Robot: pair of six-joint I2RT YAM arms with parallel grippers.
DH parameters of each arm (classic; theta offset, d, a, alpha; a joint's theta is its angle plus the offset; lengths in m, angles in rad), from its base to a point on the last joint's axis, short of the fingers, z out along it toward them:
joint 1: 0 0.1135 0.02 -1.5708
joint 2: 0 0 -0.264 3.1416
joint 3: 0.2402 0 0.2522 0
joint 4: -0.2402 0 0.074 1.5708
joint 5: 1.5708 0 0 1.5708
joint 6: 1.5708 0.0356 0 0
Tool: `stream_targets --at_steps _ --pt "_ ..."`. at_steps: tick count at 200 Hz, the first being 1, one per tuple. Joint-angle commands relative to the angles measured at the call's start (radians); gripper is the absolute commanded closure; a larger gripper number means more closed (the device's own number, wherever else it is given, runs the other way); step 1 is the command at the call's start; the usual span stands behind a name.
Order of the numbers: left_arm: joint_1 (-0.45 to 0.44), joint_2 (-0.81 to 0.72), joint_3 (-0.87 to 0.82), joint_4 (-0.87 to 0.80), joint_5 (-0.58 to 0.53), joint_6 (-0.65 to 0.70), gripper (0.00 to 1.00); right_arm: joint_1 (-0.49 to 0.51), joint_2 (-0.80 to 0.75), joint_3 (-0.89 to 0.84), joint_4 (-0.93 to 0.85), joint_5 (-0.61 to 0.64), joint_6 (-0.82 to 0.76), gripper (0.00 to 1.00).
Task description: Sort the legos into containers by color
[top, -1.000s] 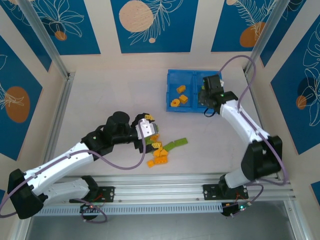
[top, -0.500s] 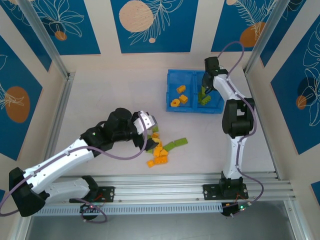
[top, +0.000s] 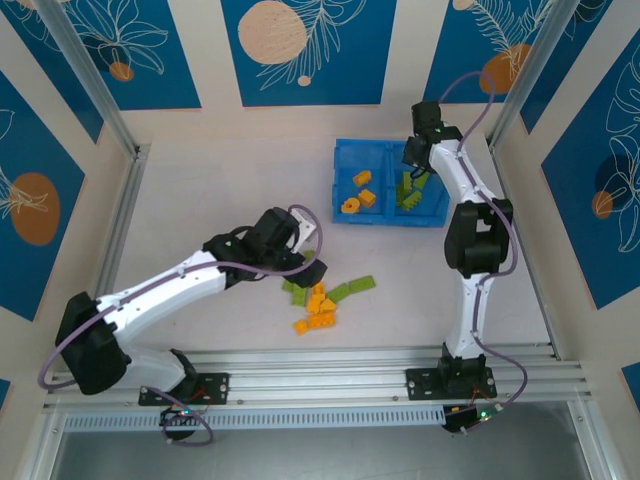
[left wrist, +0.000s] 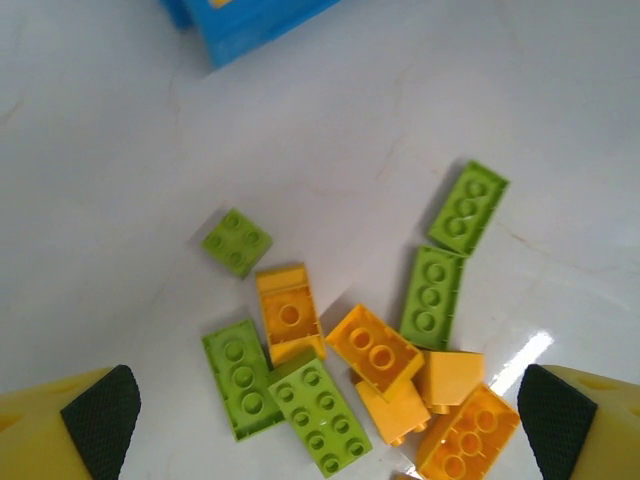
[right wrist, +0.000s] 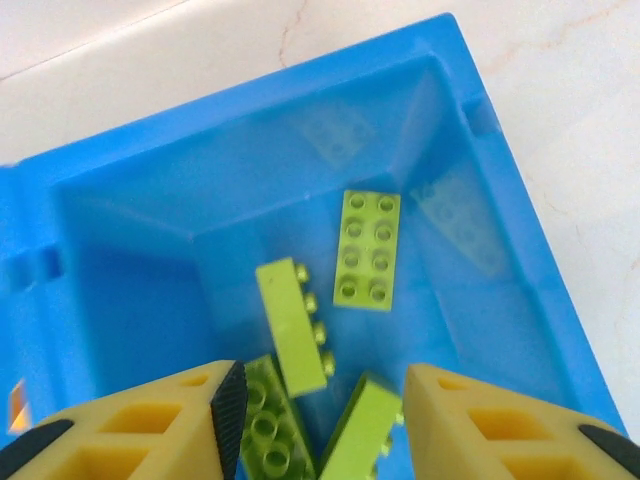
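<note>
Loose legos lie in a pile (top: 322, 295) on the table: orange-yellow bricks (left wrist: 375, 345) and light green plates (left wrist: 433, 297), with a small green square (left wrist: 236, 241) a little apart. My left gripper (top: 303, 255) hangs over the pile's left end; its jaws (left wrist: 325, 425) stand wide open with nothing held. The blue tray (top: 385, 146) holds orange bricks (top: 360, 195) in its left compartment and green ones (top: 410, 190) in its right. Above the right compartment my right gripper (top: 412, 170) is open (right wrist: 320, 420), with green bricks (right wrist: 293, 325) lying below and between its fingers.
The tray's corner (left wrist: 250, 15) shows beyond the pile in the left wrist view. The tray wall (right wrist: 250, 170) rings the green bricks. An aluminium frame rail (top: 115, 230) borders the table on the left, and another (top: 515, 210) runs close to the tray on the right.
The left arm has reached forward and right, bringing its gripper down over the pile. The right arm has straightened and swung its gripper toward the far side of the tray's right compartment.
</note>
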Motion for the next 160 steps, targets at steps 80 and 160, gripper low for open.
stream_targets --at_steps 80,160 --pt "0.086 0.352 0.151 -0.067 0.025 -0.447 0.16 0.054 -0.741 -0.676 -0.100 -0.604 0.073 0.35" --pt "0.034 0.555 0.248 -0.118 -0.001 -0.088 0.38 0.056 -0.899 -0.768 -0.152 -0.618 0.109 0.33"
